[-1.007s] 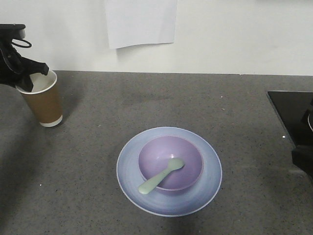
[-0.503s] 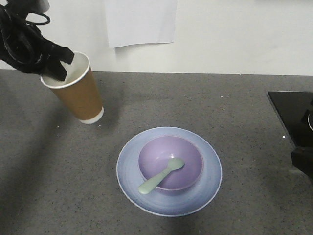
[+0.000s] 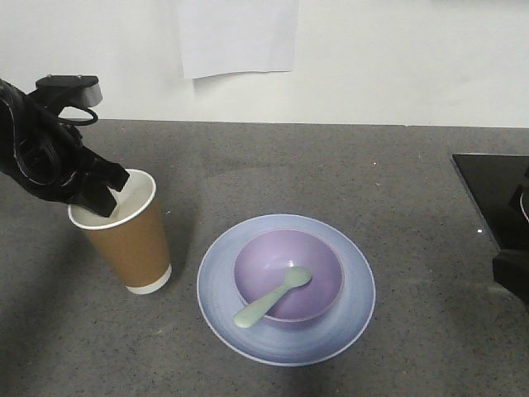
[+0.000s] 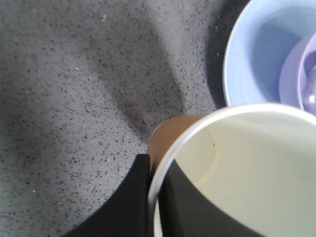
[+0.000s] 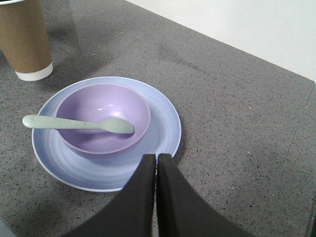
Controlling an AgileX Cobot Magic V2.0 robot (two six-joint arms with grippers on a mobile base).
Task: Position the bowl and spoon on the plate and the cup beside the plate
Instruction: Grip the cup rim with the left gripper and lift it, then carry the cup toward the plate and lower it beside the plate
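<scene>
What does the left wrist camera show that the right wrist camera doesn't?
Only the left wrist view shows the left gripper pinching the rim of the cup, one finger inside, one outside, and the cup's white interior. Only the right wrist view shows the spoon lying in the bowl and the right gripper, jaws together. Both show the plate beside the cup on the grey counter.

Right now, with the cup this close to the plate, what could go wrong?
1. The left gripper pinches only the rim of the cup, one finger inside. Pulling out sideways could tip the tall, empty cup.
2. The cup stands close beside the plate; a tip that way would hit the bowl and dislodge the spoon, which only leans over the bowl's rim.
3. I can't tell whether the cup's base is fully down; releasing early might make it wobble.
</scene>
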